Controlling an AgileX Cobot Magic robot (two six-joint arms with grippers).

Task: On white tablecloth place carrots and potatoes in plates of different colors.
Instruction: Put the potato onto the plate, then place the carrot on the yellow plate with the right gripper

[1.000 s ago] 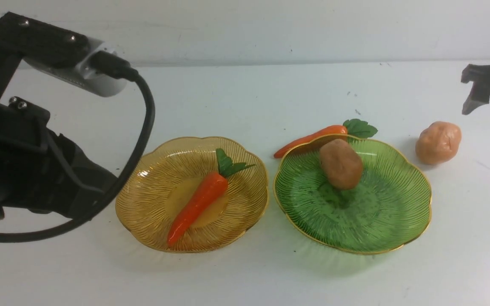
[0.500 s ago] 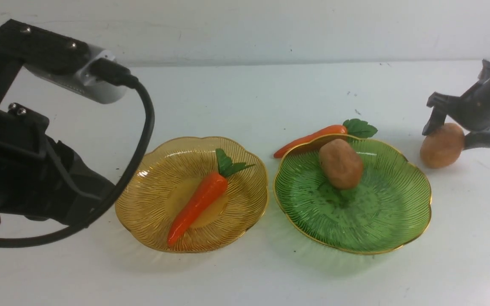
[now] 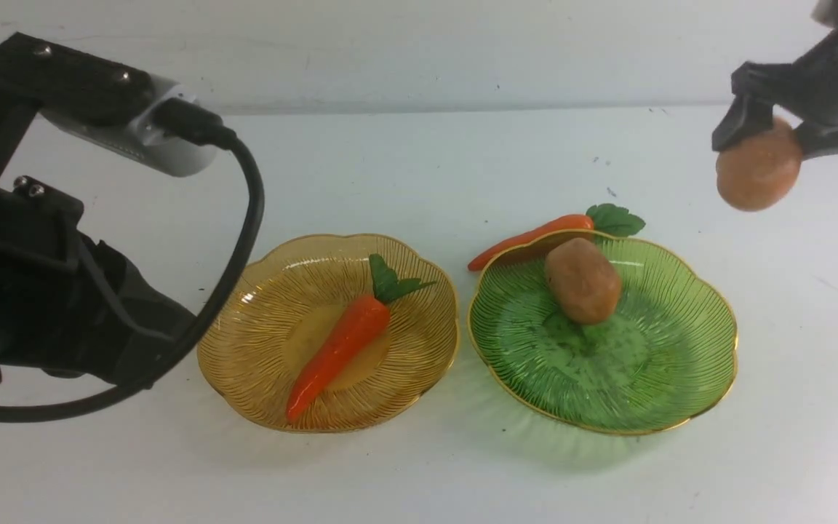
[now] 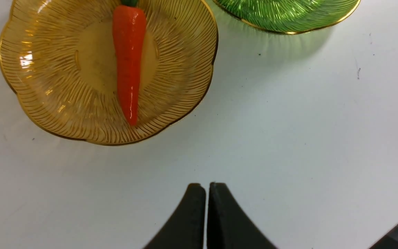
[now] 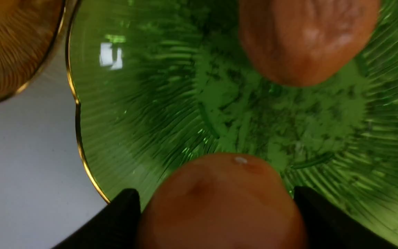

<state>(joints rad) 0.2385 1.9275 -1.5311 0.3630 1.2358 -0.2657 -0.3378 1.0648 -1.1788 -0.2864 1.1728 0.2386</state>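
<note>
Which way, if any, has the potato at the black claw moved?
Yes: the potato has risen off the tablecloth, higher than the carrot's leaves.

The gold-rimmed amber scalloped plate (image 3: pixel 244 364) and green scalloped plate (image 3: pixel 681 349) look like glossy ribbed glass or plastic, can't tell which. Orange toy carrot (image 3: pixel 339 349) is shiny and smooth, while the lumpy tan-orange potato (image 3: pixel 583 282) seems duller and dimpled.

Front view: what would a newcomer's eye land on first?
Probably the two gold-rimmed plates mid-table: the amber plate with a carrot in it, and the green plate to its right with a potato in it. Then the second potato, held in the right arm's jaws above the table at far right.
</note>
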